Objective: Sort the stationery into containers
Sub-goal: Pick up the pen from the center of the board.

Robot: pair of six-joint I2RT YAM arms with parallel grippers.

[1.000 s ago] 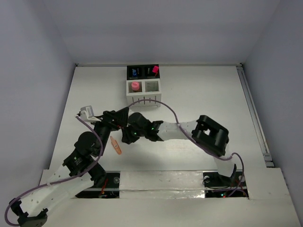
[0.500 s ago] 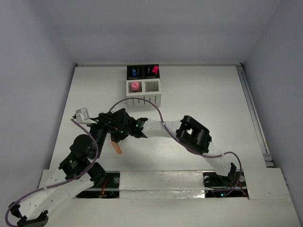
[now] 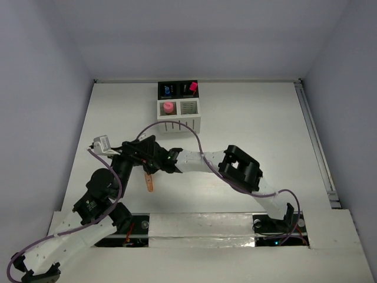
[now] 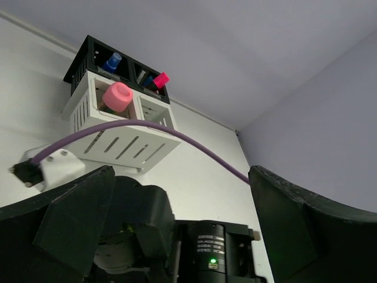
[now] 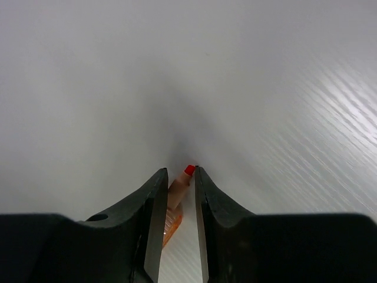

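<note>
An orange pen (image 3: 149, 180) with a red tip lies on the white table near the front left. In the right wrist view the orange pen (image 5: 177, 190) sits between my right gripper's (image 5: 179, 171) narrow jaws. In the top view my right gripper (image 3: 152, 169) reaches far left, over the pen's far end. My left gripper (image 3: 141, 150) is open and empty, its fingers (image 4: 70, 218) spread around the right arm's wrist. The containers (image 3: 178, 100) stand at the back. They hold a round pink-topped item (image 3: 168, 107), a blue-capped one (image 3: 168, 90) and a pink-capped one (image 3: 192, 88).
The right arm's purple cable (image 3: 194, 131) arcs over the table in front of the containers (image 4: 126, 138). Both arms crowd the front left. Purple walls close in the table, with a rail (image 3: 315, 141) along the right edge.
The right arm swung left to the pen beside the left gripper. The pen has turned from a slant to nearly straight front-to-back. The left arm shifted slightly left.
</note>
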